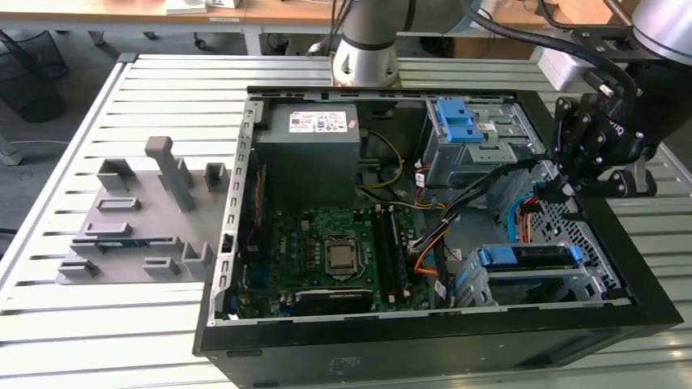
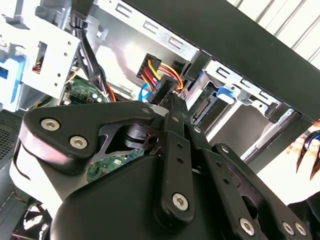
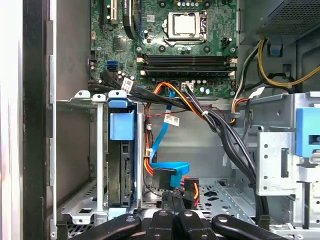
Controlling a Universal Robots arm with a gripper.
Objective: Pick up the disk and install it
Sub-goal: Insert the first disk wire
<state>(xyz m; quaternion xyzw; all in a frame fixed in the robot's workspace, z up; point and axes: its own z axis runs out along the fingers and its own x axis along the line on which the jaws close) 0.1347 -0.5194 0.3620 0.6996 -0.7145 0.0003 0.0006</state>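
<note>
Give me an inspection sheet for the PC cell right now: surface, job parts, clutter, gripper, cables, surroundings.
Surface: slatted metal table, carrying the open computer case on its side.
Job's things: disk sits in the drive bay at the exterior view's right, blue carrier showing; not in the gripper.
Clutter: grey slotted fixture on the table beside the case, at the exterior view's left.
Gripper: gripper inside the case, at the cable connectors next to the disk's bay.
Cables: blue data cable and red-yellow-black power lead by the gripper; black bundle crosses the case.
Surroundings: wooden desks and black bin behind the table.
</note>
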